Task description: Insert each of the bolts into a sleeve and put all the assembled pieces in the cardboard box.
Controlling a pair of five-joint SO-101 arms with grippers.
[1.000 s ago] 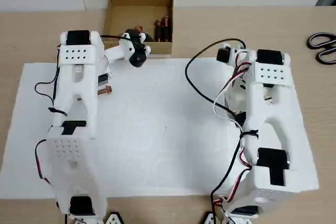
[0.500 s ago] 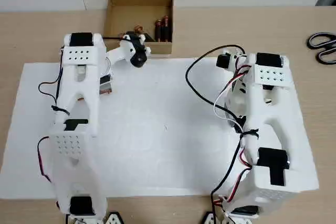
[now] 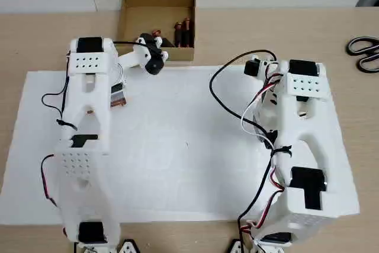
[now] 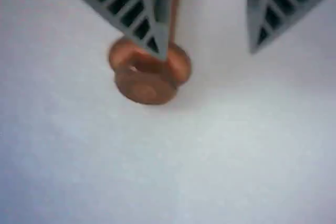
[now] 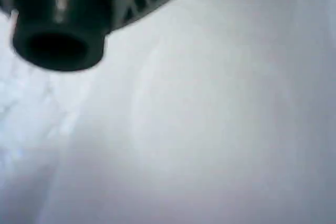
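Bolt: copper, lying flat on the white mat, directly under the left gripper.
Bolt, long axis: runs lengthwise along the gap. The head is out past the fingertips and the shank points back toward the palm.
Bolt, offset from hand: not centred. The shank lies hard against the inner edge of one finger, well apart from the other finger.
Left gripper, state: jaws spread, nothing clamped, tips low over the mat on either side of the bolt.
Left gripper, judged need: a small sideways shift to centre the shank, then close across it. If it closes off-centre, the near finger is likely to roll the bolt rather than pinch it.
Sleeve: black tube at the tip of the right gripper, raised off the mat, its open bore showing.
Right gripper, state: appears clamped on the sleeve, though the contact itself is partly hidden.
Nearer arm: the left arm, since the bolt is already at its fingertips. The right arm stands well apart across the mat, so the two must meet over the middle for insertion.
Cardboard box: beyond the left gripper, off the far edge of the mat.
Assembled pieces: several already lie in the box.
Scissors: on the bare table, far out beyond the right arm.
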